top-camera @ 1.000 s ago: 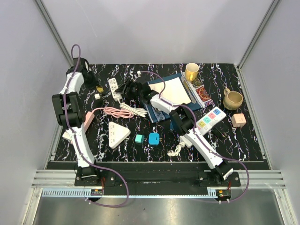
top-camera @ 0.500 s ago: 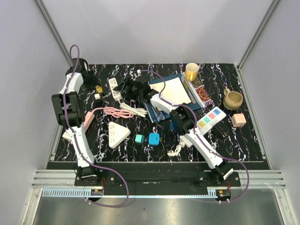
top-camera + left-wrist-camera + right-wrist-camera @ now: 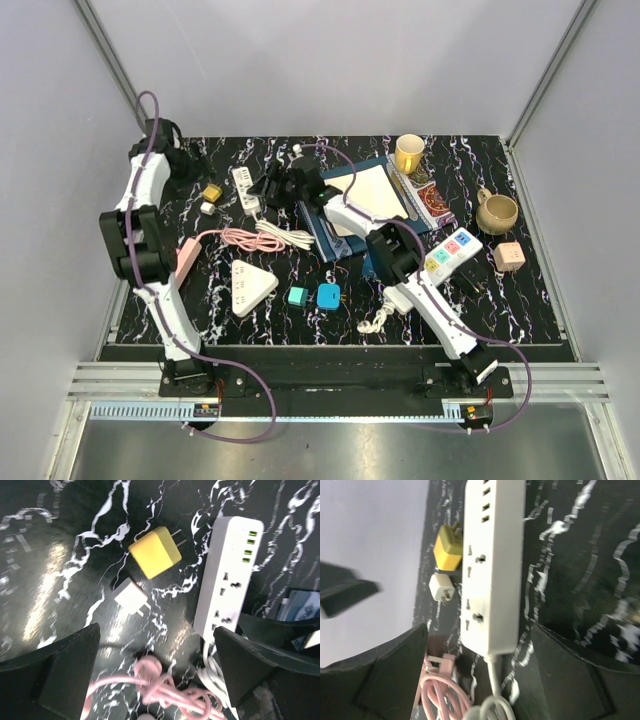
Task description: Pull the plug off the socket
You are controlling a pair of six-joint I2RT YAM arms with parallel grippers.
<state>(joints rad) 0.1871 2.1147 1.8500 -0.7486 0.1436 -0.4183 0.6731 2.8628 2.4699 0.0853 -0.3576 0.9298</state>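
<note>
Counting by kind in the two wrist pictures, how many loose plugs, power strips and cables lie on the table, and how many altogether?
Loose plugs: 2 (yellow plug, white plug)
Power strips: 1 (white power strip)
Cables: 2 (pink cable, white cable)
Total: 5

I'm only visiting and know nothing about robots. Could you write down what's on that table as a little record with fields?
power strip: white, flat on the black marbled table, no plug in the sockets that show
yellow plug: loose beside the strip, prongs bare
white plug: loose, next to the yellow one
left gripper: open, above both plugs, holding nothing
right gripper: open, above the strip, holding nothing
pink cable: bunched near the strip's cord end
</note>
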